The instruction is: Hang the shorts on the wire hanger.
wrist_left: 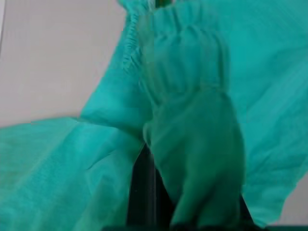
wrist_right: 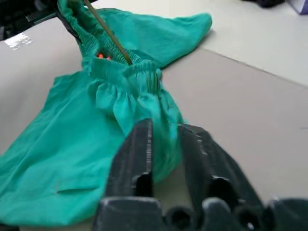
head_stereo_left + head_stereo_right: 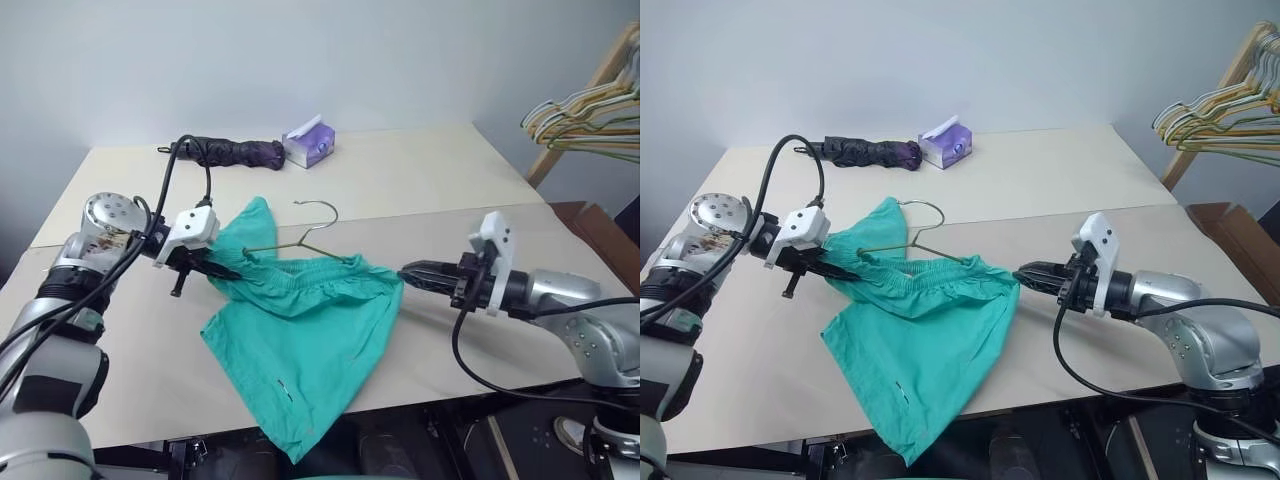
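Your left gripper is clamped on the waistband of the shorts, holding that side up off the table. The wire hanger sits partly inside the waistband, hook sticking up behind. Your right gripper sits just beside the other end of the waistband, fingers slightly parted, nothing pinched between them. One leg of the shorts drapes over the table's front edge.
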Controlling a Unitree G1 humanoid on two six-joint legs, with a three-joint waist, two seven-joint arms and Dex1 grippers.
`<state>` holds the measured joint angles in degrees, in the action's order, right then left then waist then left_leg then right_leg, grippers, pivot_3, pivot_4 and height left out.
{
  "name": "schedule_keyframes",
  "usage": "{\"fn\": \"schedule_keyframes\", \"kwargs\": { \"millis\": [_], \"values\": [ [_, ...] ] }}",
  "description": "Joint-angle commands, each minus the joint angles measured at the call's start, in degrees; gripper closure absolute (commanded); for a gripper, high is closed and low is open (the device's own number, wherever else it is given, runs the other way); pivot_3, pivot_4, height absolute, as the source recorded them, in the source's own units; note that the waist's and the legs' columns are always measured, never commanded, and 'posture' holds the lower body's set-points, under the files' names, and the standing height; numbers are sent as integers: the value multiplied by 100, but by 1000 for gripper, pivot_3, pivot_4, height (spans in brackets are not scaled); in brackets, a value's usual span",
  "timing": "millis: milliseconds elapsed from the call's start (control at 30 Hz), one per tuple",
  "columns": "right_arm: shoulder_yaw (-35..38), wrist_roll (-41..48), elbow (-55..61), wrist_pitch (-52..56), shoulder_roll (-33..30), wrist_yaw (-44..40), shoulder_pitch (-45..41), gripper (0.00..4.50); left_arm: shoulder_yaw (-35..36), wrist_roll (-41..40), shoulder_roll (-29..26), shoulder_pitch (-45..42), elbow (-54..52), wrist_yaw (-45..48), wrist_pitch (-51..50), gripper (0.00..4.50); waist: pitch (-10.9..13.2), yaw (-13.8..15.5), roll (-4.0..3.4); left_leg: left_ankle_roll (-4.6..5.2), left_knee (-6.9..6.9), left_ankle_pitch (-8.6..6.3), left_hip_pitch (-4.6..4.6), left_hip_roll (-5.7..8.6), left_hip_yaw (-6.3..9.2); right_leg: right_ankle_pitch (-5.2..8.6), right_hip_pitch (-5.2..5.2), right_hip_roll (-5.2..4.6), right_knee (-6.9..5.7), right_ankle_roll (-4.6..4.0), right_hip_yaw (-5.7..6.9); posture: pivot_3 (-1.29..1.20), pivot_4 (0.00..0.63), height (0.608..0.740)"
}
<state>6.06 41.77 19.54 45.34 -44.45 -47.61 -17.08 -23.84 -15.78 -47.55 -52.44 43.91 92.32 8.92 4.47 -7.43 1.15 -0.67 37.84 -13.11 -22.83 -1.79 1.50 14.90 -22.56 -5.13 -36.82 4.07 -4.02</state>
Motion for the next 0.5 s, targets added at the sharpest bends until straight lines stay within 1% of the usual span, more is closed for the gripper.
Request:
{"fn": "schedule_keyframes", "kwargs": {
  "millis": [33, 67, 167, 200, 233, 367, 433, 500],
  "values": [
    [128, 93, 262, 45, -67, -11, -108, 2049, 457, 18, 202, -311, 57, 17, -118, 4420, 0, 10, 1, 0, 0, 0, -1, 1, 0, 0, 0, -1, 0, 0, 0, -177, 54, 740],
    [149, 104, 264, 62, -76, -11, -126, 1626, 501, 50, 238, -331, 71, 17, -107, 4420, 0, 8, 1, 0, 2, 0, -4, 2, 0, 0, -1, -1, 0, 0, 0, -177, 53, 740],
    [252, 136, 251, 122, -190, -51, -277, 653, 628, 160, 336, -394, 133, 18, -27, 4420, 0, -1, 1, 0, 2, 0, -3, 2, -1, 0, -1, -2, 1, 0, -1, -177, 54, 740],
    [287, 171, 253, 193, -288, -75, -444, 278, 675, 197, 373, -431, 152, 18, -9, 4420, 0, -9, 0, 0, 2, 0, -3, 2, -2, 0, -2, -1, 0, 0, -1, -177, 53, 740],
    [298, 181, 256, 233, -382, -106, -597, 34, 712, 224, 405, -461, 164, 18, 11, 4420, 1, -19, -1, 0, 2, 0, -2, 2, -1, 0, -2, -1, -2, 0, -1, -176, 52, 740],
    [-139, -90, 186, 657, -1059, -304, -1623, 34, 784, 308, 516, -579, 165, 18, 64, 4420, 3, -67, -4, 0, 2, 0, -3, 1, -2, -1, -7, -2, -7, -1, -1, -174, 48, 740],
    [-597, -194, 25, 1052, -1439, -590, -2380, 34, 858, 361, 628, -618, 204, 14, 146, 4420, 2, -110, -5, 0, -1, 0, -6, -2, 0, 0, -12, 1, -4, -1, 0, -173, 45, 740],
    [-1186, -402, -174, 1395, -1652, -861, -3074, 34, 928, 409, 733, -629, 224, 10, 187, 4420, 2, -148, -6, 0, 0, 0, -14, -1, -2, 0, -21, -2, -6, -2, -1, -177, 40, 740]
  ]
}}
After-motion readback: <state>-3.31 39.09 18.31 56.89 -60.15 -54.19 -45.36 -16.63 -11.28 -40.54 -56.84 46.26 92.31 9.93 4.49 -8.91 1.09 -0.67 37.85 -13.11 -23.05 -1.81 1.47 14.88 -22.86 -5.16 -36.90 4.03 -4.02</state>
